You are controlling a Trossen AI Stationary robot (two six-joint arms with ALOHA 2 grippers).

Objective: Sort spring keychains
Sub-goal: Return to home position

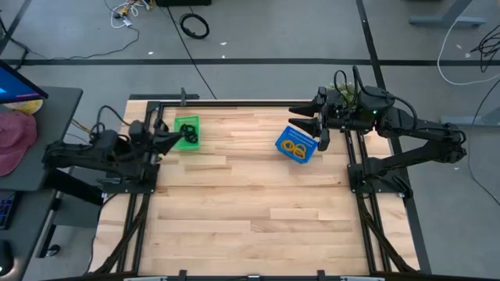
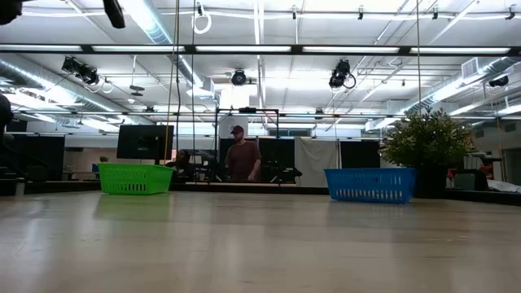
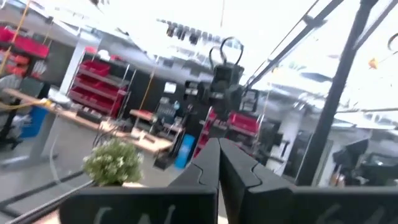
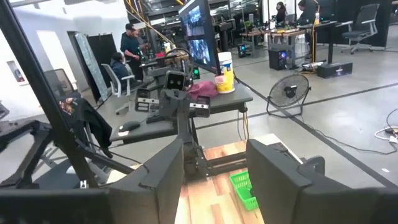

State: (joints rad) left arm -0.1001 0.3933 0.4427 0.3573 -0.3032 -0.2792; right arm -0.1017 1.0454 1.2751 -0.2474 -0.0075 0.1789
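Yellow coiled spring keychains (image 1: 294, 146) lie in the blue plastic basket (image 1: 306, 157), and black coiled spring keychains (image 1: 190, 134) in the green plastic basket (image 1: 187, 119). The left gripper (image 3: 218, 149), fingers pressed together and empty, hangs beside the green basket. The right gripper (image 4: 214, 155), fingers apart and holding nothing, is near the blue one.

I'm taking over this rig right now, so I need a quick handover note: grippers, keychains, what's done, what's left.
Left gripper: shut, empty, beside the green basket.
Right gripper: open, empty, by the blue basket.
Black keychains lie in the green basket, yellow keychains in the blue basket.
Done: no loose keychain shows on the table.
Left: probably only parking both arms.
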